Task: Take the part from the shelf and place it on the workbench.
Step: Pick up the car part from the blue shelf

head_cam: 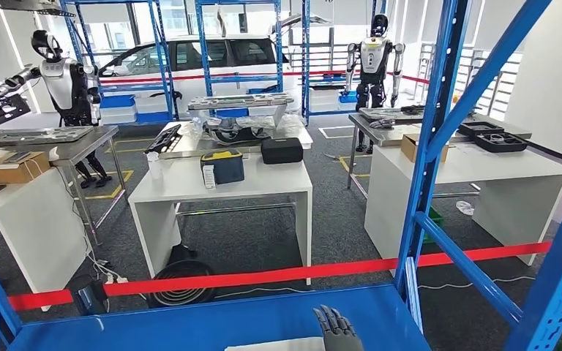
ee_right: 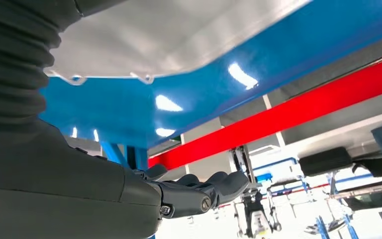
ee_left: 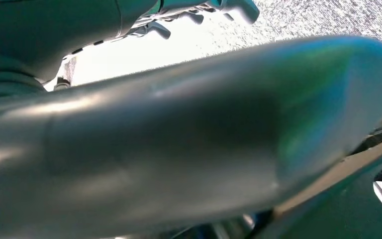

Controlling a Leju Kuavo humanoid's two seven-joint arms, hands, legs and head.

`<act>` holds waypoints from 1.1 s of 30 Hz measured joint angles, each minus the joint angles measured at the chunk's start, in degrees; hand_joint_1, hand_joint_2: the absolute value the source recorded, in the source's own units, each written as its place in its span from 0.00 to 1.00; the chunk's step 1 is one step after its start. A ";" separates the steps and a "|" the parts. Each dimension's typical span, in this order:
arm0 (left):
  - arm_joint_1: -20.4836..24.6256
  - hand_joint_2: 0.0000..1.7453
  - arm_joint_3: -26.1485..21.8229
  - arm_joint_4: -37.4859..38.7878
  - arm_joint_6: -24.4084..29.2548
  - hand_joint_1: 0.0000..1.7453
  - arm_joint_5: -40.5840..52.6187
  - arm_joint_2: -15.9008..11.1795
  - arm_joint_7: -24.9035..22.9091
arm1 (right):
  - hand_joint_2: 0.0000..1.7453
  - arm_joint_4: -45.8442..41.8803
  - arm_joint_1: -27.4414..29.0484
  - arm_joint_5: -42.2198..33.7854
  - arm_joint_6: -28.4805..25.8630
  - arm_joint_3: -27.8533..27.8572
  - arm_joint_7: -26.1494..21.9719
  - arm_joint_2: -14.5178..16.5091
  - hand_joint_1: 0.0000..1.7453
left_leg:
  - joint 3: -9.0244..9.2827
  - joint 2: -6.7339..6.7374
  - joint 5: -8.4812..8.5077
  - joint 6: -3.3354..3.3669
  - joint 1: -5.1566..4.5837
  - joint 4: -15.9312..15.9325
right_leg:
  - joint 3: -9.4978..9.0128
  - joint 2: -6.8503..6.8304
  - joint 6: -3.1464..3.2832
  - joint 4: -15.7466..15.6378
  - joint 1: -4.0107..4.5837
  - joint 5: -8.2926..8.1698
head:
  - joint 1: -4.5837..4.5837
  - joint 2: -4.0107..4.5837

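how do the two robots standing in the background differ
The robot on the left has an arm stretched out sideways over a metal table, while the robot on the right stands upright with both arms hanging at its sides. The left one is nearer the camera and looks larger; the right one stands farther back, behind a grey table. Both have silver bodies, dark heads and dark legs.

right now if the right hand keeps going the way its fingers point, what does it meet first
Probably nothing on the shelf: the right hand points forward across the bare blue shelf, beside the white part. Past the shelf edge comes the red barrier tape, though depth is unclear.
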State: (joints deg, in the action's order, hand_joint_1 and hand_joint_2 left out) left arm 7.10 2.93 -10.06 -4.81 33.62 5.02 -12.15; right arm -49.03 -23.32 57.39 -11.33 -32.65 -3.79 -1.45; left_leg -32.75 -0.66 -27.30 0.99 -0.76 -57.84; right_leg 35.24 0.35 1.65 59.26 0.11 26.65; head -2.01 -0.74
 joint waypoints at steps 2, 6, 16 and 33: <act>0.00 0.00 0.00 0.01 0.00 0.00 0.01 0.01 -0.01 | 1.00 0.54 -0.08 -0.16 0.55 -0.02 -0.16 0.27 0.00 | 0.06 0.00 0.04 -0.32 0.01 0.15 | 0.00 -0.01 0.10 0.01 0.02 0.05 | 0.00 0.00; 0.01 0.00 -0.01 0.01 -0.01 0.00 0.08 0.01 -0.15 | 0.50 2.02 -0.25 -1.06 2.42 -0.49 -1.05 1.17 0.00 | 0.14 0.01 0.05 -1.39 0.10 0.30 | 0.00 -0.01 0.22 0.04 0.06 0.11 | 0.00 0.00; -0.14 0.00 -0.42 0.01 0.05 0.00 0.04 0.14 0.12 | 0.00 1.63 -0.29 -2.47 -2.66 -1.66 -4.27 3.33 0.00 | 0.12 -0.02 0.08 -1.58 0.10 0.24 | -0.15 -0.07 0.15 -0.03 -0.12 0.07 | 0.01 0.00; -0.05 0.00 -0.92 0.02 -0.02 0.00 0.90 0.14 0.34 | 1.00 -2.88 0.40 -6.97 5.20 -5.92 -5.45 4.50 0.00 | 0.12 -0.01 0.02 -1.49 0.05 0.14 | -0.26 -0.06 0.01 -0.18 -0.18 -0.01 | 0.00 0.00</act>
State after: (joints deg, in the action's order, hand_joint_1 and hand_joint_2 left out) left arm 7.06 2.01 -10.04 -4.82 34.52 5.16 -11.81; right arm -51.91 -22.91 50.42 -6.14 -38.58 -9.25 3.05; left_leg -32.62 -0.66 -27.28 -0.50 -0.71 -57.70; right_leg 34.98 0.29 1.66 59.08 -0.07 26.64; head -2.01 -0.74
